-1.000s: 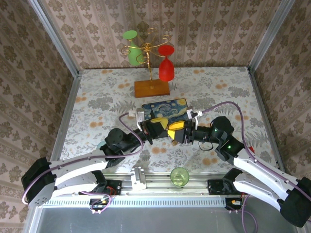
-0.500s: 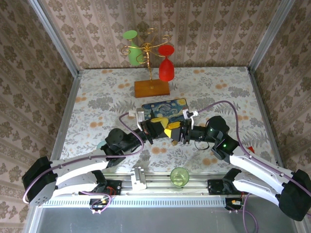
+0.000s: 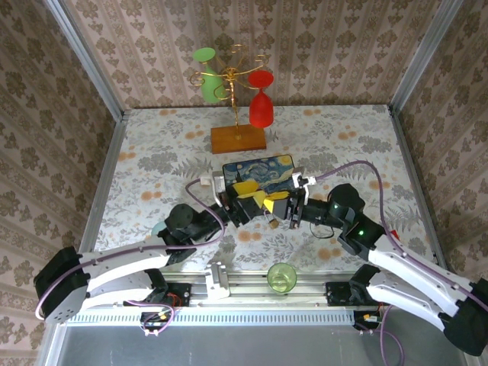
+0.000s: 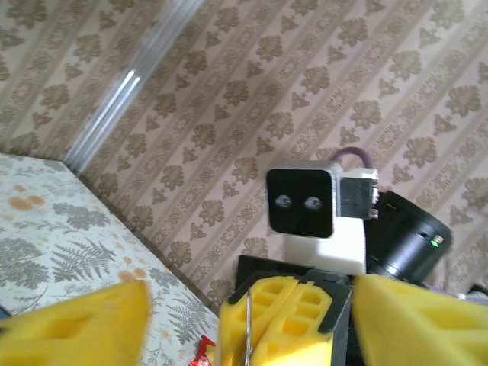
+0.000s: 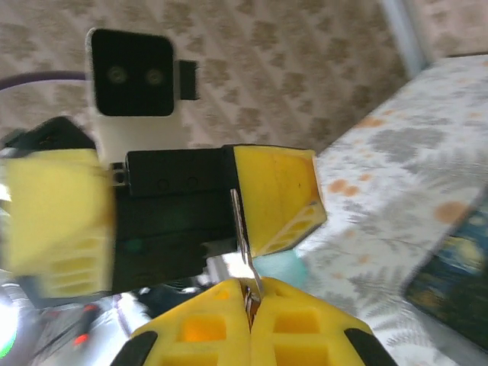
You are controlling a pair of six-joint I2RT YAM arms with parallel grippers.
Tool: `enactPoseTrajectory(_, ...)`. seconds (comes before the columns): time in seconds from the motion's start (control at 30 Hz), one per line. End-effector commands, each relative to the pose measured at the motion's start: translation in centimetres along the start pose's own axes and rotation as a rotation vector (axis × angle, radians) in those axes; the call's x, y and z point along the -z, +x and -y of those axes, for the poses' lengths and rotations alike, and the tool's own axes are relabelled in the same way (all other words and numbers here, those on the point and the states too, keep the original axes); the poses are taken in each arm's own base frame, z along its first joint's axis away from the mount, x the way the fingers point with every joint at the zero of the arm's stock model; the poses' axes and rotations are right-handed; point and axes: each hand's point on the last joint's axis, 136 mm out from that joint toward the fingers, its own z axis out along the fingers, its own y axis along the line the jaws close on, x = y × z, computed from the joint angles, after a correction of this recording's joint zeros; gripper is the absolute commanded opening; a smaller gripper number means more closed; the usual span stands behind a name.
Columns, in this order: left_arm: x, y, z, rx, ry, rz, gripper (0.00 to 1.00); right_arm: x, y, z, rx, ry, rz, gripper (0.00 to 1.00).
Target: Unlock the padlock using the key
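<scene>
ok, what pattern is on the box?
The box carries a starry-night print, dark blue with yellow; best in top external view.

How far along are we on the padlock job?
Done: the right gripper is shut on a thin silver metal piece; key or shackle, I cannot tell. In hand: it faces the open left gripper, with a small brass thing, likely the padlock, hanging below them. Left: insert the key, turn, free the shackle.
</scene>
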Motion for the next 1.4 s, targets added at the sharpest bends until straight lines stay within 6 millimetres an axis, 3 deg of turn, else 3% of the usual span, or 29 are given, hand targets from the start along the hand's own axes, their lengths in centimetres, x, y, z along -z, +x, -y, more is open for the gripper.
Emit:
enactPoseTrajectory(0.0,1.2,-1.2,-2.9,0.147,-0.206,0.009,1.00,2.0,0.3,4.5,0.220,0.383,-0.076,0.00)
enactPoseTrajectory(0.1,2.5,0.0,-5.7,0.252,-0.437,-0.095,1.00,2.7,0.8,6.9,0.422,0.620,-0.181,0.00)
enactPoseTrajectory(0.27,2.2,1.7,-6.7,0.331,-0.508,-0.192,1.00,1.3,1.5,7.9,0.654,0.770,-0.304,0.00)
enactPoseTrajectory(0.43,2.0,2.1,-7.4,0.358,-0.522,-0.198,0.79,-0.6,1.8,8.0,0.776,0.850,-0.360,0.00)
enactPoseTrajectory(0.57,2.1,3.5,-8.4,0.410,-0.550,-0.221,0.73,-1.8,1.8,7.1,0.795,0.844,-0.319,0.00)
enactPoseTrajectory(0.67,1.9,4.2,-9.2,0.514,-0.507,-0.159,0.60,-2.8,2.3,6.1,0.834,0.806,-0.294,0.00)
enactPoseTrajectory(0.8,1.5,3.8,-9.2,0.562,-0.473,-0.113,0.57,-3.8,3.8,4.6,0.939,0.744,-0.263,0.00)
enactPoseTrajectory(0.97,1.4,3.0,-8.6,0.574,-0.448,-0.085,0.51,-4.0,4.8,5.3,0.989,0.744,-0.306,0.00)
enactPoseTrajectory(1.07,1.6,3.5,-8.8,0.608,-0.451,-0.087,0.47,-4.2,4.6,4.9,0.986,0.734,-0.284,0.00)
enactPoseTrajectory(1.17,1.8,4.3,-9.3,0.646,-0.447,-0.083,0.37,-4.5,4.3,5.3,1.011,0.771,-0.293,0.00)
enactPoseTrajectory(1.37,2.4,4.8,-10.0,0.659,-0.470,-0.077,0.33,-5.4,4.5,5.2,1.042,0.775,-0.294,0.00)
